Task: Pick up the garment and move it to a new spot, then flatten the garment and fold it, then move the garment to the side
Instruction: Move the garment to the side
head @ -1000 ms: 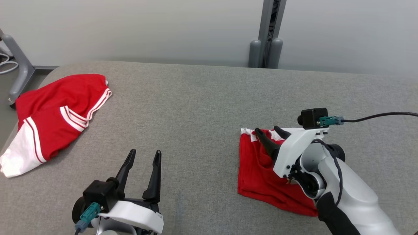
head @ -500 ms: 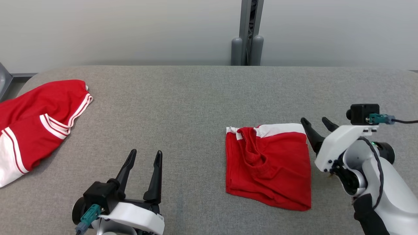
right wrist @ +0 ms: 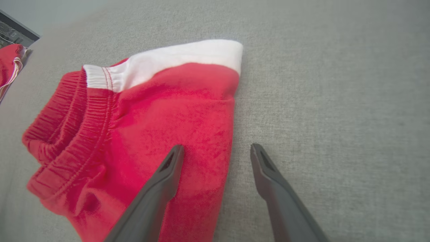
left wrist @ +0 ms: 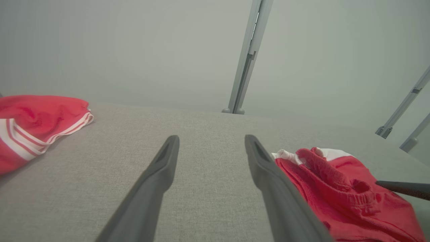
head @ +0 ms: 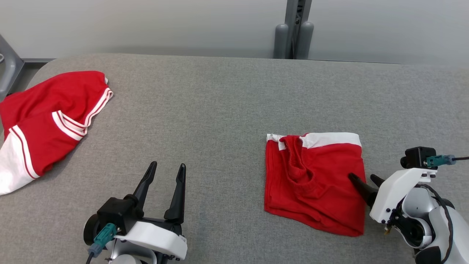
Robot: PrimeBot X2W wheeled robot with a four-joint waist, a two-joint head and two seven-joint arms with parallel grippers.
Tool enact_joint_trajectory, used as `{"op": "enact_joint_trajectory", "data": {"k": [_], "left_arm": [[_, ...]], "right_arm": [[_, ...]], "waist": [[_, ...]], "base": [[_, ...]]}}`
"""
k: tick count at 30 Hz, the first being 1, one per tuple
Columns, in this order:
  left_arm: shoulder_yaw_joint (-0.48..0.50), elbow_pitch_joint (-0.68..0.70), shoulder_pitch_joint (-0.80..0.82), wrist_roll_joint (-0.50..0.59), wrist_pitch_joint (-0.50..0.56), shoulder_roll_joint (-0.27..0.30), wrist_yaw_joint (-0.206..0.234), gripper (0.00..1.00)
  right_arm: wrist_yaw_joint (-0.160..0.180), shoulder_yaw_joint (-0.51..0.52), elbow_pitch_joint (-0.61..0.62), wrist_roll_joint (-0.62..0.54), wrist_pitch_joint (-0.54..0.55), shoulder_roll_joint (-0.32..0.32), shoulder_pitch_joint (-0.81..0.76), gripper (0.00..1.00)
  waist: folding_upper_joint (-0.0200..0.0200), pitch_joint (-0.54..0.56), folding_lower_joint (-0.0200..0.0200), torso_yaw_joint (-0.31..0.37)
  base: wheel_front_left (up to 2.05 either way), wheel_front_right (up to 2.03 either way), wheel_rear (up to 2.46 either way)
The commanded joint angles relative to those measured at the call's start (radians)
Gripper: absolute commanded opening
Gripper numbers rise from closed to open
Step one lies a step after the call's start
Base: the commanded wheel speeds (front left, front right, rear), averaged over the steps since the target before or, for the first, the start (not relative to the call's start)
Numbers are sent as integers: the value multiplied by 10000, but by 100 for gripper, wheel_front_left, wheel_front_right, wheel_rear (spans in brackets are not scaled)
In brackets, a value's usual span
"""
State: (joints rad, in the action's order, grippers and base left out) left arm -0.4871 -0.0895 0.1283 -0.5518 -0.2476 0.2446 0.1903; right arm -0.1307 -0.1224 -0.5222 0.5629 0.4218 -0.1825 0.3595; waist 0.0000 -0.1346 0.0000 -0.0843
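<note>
The garment is red shorts with a white band, folded into a rough square on the grey table, right of centre. My right gripper is open at its right edge, one finger over the red cloth and the other over bare table, as the right wrist view confirms around the gripper and garment. My left gripper stands open and empty near the front left. In the left wrist view the left gripper points at bare table, the garment to its right.
A second red garment with white stripes lies crumpled at the table's far left edge, also seen as a red heap. A grey post stands behind the table's back edge. A metal frame leg is beyond the left corner.
My right gripper has drawn back off the top of the folded garment to its right edge, nearer me. The garment stays put. The head camera has shifted.
</note>
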Motion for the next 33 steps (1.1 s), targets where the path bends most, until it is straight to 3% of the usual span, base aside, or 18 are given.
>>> {"op": "enact_joint_trajectory", "data": {"k": [1, 7, 8, 9, 11, 12, 13, 14, 23, 33], "left_arm": [[3, -28, 120, 88, -15, 34, -22, 100], [-21, -89, 140, 79, -31, 59, -37, 100], [-20, -91, 137, 76, -32, 65, -38, 100], [-20, -90, 131, 74, -35, 74, -35, 100], [-12, -68, 115, 83, -46, 92, -17, 100], [-7, -52, 112, 94, -50, 106, -4, 100], [-6, -33, 117, 94, -53, 115, 13, 100], [-18, -11, 134, 98, -56, 126, 17, 100], [-190, 249, 297, 274, 44, 198, 20, 100], [-263, 525, 476, 386, 155, 289, 113, 100]], "right_arm": [[-1, 68, 0, 122, 98, -20, -53, 100], [-1, 386, -409, 801, 620, 183, 55, 100], [-1, 411, -471, 866, 657, 212, 89, 84], [-1, 431, -534, 892, 678, 227, 128, 53], [-1, 383, -590, 905, 662, 215, 208, 36], [-1, 330, -592, 862, 569, 177, 260, 24], [-1, 270, -589, 820, 485, 142, 321, 5], [-1, 215, -615, 772, 411, 96, 377, 0], [1, -495, -795, 433, -311, -407, 880, 0], [1, -1197, -966, 289, -560, -825, 1671, 0]], "waist": [[0, -42, 0, -108], [0, -53, 0, -388], [0, -51, 0, -415], [0, -51, 0, -433], [0, -54, 0, -452], [0, -56, 0, -450], [0, -61, 0, -440], [0, -67, 0, -422], [0, -166, 0, 159], [0, -455, 0, 1872]], "base": [[0, 0, 0], [0, 0, 0], [0, 0, 0], [0, 0, 0], [0, 0, 0], [0, 0, 0], [0, 0, 0], [0, 0, 0], [0, 0, 0], [0, 0, 0]]}}
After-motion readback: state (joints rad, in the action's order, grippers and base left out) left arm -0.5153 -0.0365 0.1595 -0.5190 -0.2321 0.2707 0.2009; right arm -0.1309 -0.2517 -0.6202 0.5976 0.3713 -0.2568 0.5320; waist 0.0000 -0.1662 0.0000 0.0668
